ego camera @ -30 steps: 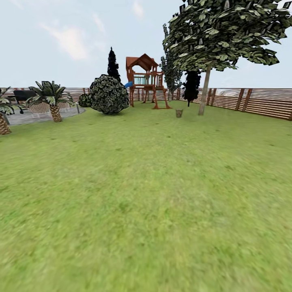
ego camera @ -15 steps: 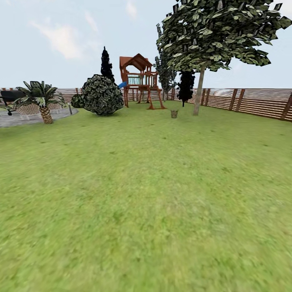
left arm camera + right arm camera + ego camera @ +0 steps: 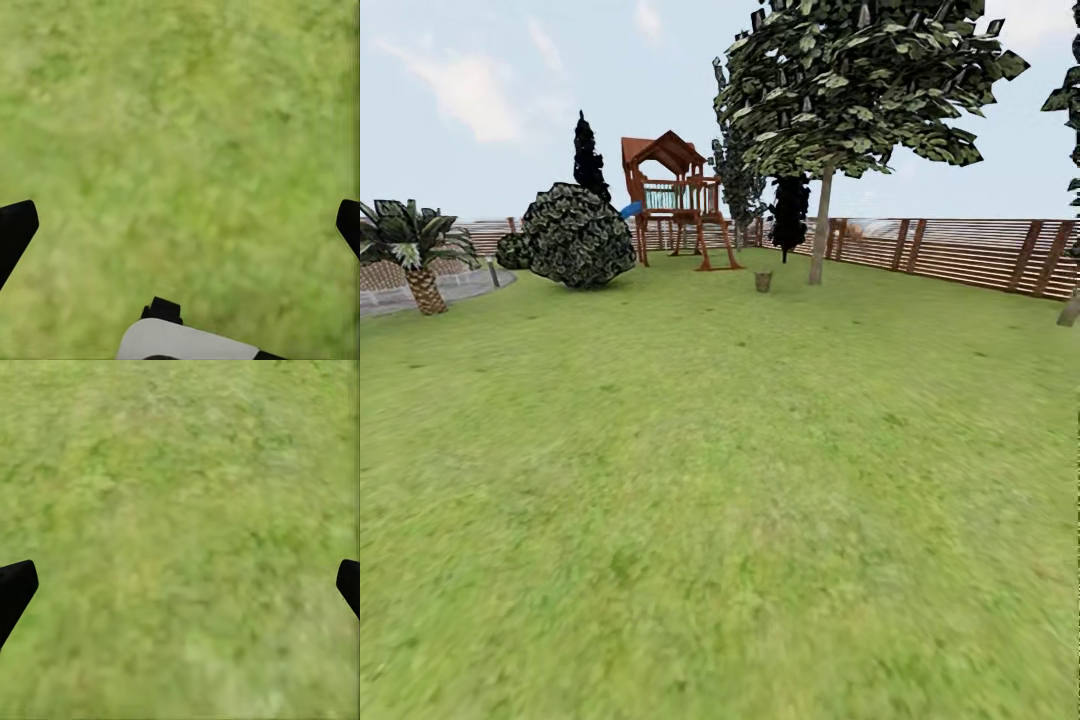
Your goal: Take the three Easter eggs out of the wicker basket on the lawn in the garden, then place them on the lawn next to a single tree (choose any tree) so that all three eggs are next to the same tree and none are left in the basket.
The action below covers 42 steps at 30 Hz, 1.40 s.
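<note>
The lawn (image 3: 720,500) is stretching wide ahead, with the tall tree (image 3: 820,230) standing far off by the fence (image 3: 960,255) and the wicker basket (image 3: 763,282) sitting on the grass just beside its trunk, near the play tower (image 3: 675,200). No step looks done yet: the robot is well apart from the basket, whose eggs are too small to make out. The left claw (image 3: 180,217) and right claw (image 3: 180,577) are both hanging spread wide over bare grass, holding nothing
</note>
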### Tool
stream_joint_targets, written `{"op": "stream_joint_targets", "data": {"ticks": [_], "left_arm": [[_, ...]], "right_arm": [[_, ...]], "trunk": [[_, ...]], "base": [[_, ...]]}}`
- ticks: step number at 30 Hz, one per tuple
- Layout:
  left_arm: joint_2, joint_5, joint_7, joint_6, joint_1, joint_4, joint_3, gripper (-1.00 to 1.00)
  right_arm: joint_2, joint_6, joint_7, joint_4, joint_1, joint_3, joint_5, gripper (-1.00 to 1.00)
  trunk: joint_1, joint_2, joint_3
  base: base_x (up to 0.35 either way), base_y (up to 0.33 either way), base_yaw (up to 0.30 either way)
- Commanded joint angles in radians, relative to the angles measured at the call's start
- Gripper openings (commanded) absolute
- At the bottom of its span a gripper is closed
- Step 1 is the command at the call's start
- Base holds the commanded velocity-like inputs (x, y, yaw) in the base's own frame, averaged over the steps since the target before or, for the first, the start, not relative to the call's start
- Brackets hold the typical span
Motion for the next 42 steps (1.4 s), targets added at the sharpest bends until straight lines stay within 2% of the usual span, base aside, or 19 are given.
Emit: {"op": "stream_joint_targets", "data": {"ticks": [1,42], "left_arm": [[0.000,0.009,-0.001,-0.003,0.000,0.000,-0.001,1.00],[0.002,0.014,-0.001,-0.004,0.000,0.000,-0.002,1.00]], "right_arm": [[0.001,-0.003,-0.001,0.001,-0.001,0.000,0.000,1.00],[0.003,-0.003,0.002,0.001,-0.001,0.004,0.004,1.00]], "trunk": [[-0.003,0.006,0.002],[-0.160,0.293,0.130]], "base": [[0.324,0.000,-0.126],[0.326,0.000,-0.026]]}}
